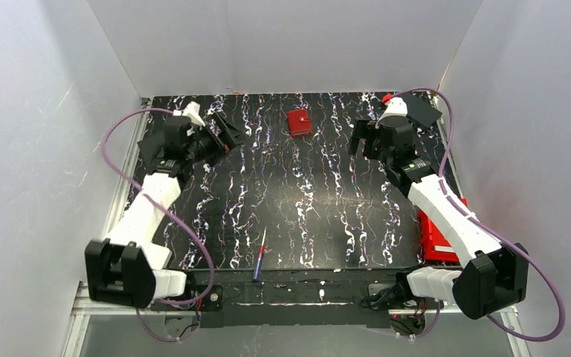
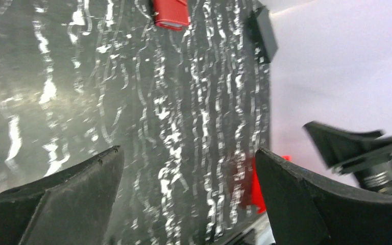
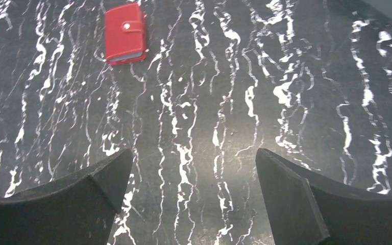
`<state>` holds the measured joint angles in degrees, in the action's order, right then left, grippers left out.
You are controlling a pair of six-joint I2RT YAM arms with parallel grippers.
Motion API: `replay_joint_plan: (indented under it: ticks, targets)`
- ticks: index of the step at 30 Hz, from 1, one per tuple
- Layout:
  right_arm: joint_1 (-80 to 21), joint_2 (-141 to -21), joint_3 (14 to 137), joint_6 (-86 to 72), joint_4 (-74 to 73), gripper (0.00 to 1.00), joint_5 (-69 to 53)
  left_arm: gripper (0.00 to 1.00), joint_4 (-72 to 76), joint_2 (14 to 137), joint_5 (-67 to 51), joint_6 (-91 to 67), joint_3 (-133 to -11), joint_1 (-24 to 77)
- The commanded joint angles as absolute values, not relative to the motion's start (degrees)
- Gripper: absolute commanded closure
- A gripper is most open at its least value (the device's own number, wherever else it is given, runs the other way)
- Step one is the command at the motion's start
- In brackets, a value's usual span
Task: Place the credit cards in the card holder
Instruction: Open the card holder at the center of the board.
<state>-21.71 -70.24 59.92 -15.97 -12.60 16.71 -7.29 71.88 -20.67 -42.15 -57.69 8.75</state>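
Tabletop (image 1: pixel 305 193) of black, white-veined stone carries everything. Well left of the holder (image 1: pixel 299 123), the left claw (image 2: pixel 188 153) hovers over it, jaws spread wide with nothing between them. A thin red-and-blue pen-like tool (image 1: pixel 259 256) lies slightly left of the holder and far nearer, by the near edge. The holder, a small red case, lies flat and closed near the far edge, snap strap facing up. Right of the holder, the right claw (image 3: pixel 194 153) hangs above the tabletop, jaws likewise wide apart and empty. Farther right, a black flat square (image 1: pixel 425 110) sits at the far corner, and a red bin (image 1: pixel 433 238) lies nearer, partly hidden under the right arm.
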Motion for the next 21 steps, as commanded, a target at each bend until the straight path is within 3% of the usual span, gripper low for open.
replay_joint_plan:
  ticks: [1, 8, 17, 21]
  targets:
    - [-21.6, -69.6, 58.1, -15.6, -7.6, 0.00, 10.4, 0.04, 7.8, 84.4, -29.3, -56.0, -58.7, 9.1]
    - [-21.6, -70.1, 58.5, -15.5, -9.4, 0.00, 11.4, 0.09, 10.3, 102.3, -24.5, -62.7, -68.2, 10.5]
    - [-21.6, -67.3, 58.0, -14.9, -10.4, 0.00, 11.8, 0.09, 15.2, 115.7, -12.4, -62.5, -77.7, 13.5]
    - [-21.5, -66.0, 57.1, -14.8, -9.5, 0.00, 12.5, 0.14, 16.6, 120.8, -6.4, -61.8, -81.5, 15.9]
